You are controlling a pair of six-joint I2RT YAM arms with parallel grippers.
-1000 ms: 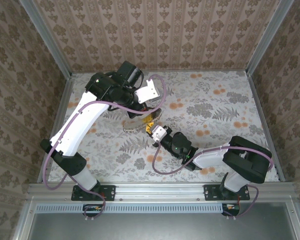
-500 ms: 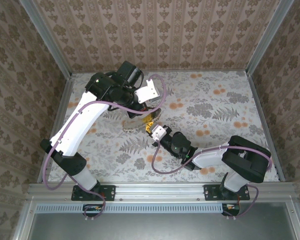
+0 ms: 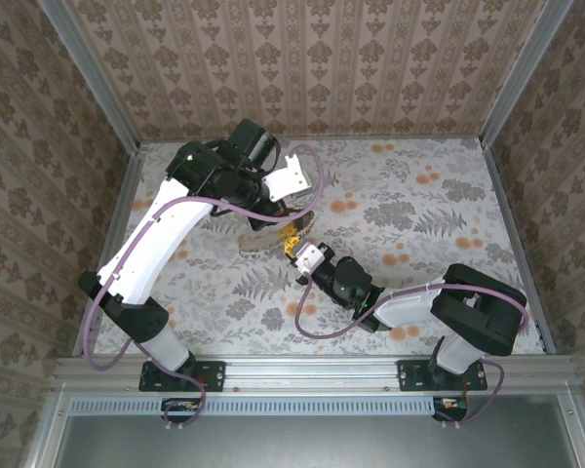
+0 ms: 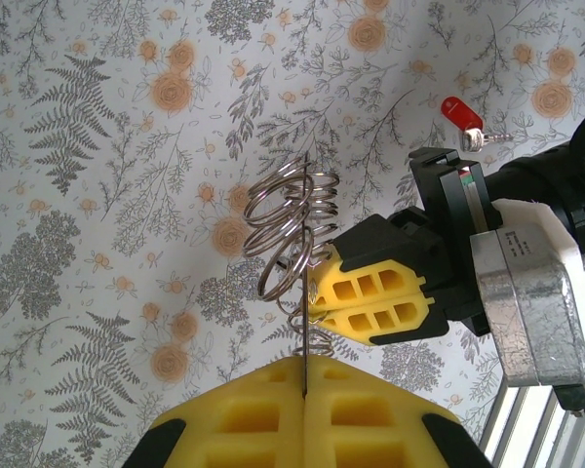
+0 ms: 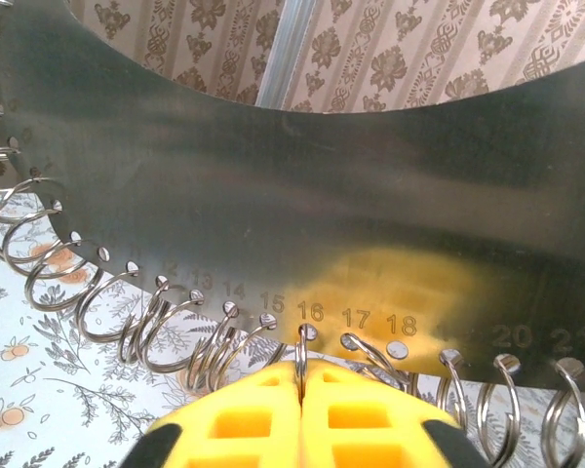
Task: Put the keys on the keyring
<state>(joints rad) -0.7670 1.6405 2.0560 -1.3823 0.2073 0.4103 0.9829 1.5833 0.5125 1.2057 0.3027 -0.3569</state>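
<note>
The left pincer (image 4: 302,375) is clamped on the plate (image 5: 370,195), the right pincer (image 5: 300,380) on a ring (image 5: 300,349), and the red key (image 4: 455,110) lies on the table (image 4: 78,244) to their right.

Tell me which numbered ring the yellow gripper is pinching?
The ring at hole 16; the right gripper is shut on it, neighbouring rings hang free.

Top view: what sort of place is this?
Likely a boxed-in robot test cell: wallpapered walls, floral tabletop, two arms bolted to an aluminium rail.
</note>
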